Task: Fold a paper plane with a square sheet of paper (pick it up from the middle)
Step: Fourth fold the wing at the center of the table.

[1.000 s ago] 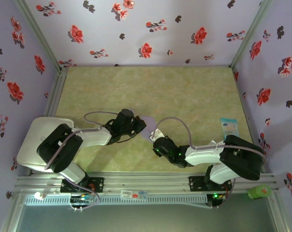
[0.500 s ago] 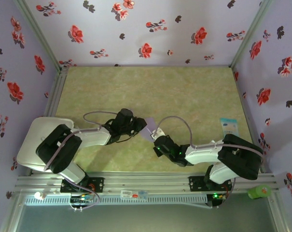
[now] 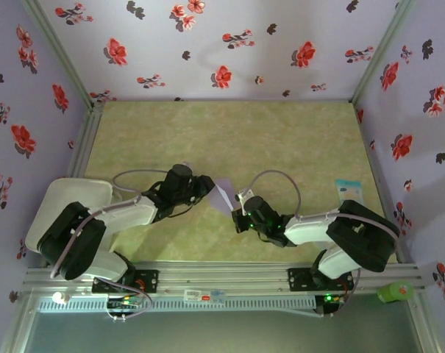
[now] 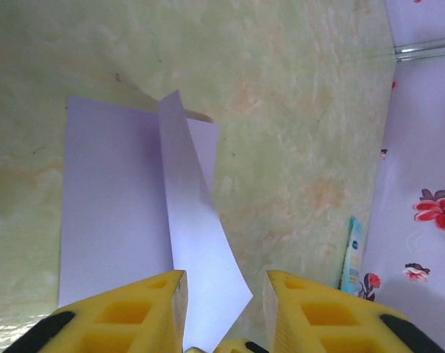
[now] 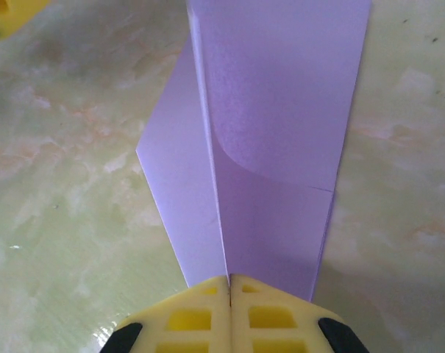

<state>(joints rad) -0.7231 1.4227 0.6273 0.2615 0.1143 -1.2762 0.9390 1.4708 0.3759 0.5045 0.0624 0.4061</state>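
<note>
Right gripper [image 5: 229,283]: jaws pressed flat together, no gap between the yellow fingers [image 5: 185,316]. They are clamped on the near edge of the sheet of paper [image 5: 281,110], right where its crease ends.
Sheet, seen from the right gripper: lavender, spreading straight ahead of the fingertips, with the crease running directly away from the pinch. Left of the crease, a narrower panel tapers to a corner. Right of it is a broader panel with a soft curved bulge (not pressed flat there).
Left gripper [image 4: 226,278]: jaws standing apart, nothing squeezed. A loose corner of the sheet lies in the gap between the fingers, closer to the right one. Cannot tell whether it touches that finger.
Sheet, seen from the left gripper: one flat part rests on the table [image 4: 296,95] ahead and to the left of the fingers. A raised flap slants up from it, running away from the gap to a pointed tip.
Grippers to each other: in the top view they face one another across the sheet, fingertips near.
Light-blue card [image 4: 351,254]: off to the right of the left gripper's right finger, on the table close to the wall [image 4: 428,110], well apart from the sheet.
Wall: lavender with red flowers, beyond the card; it also closes off the table's far edge ahead of both grippers.
</note>
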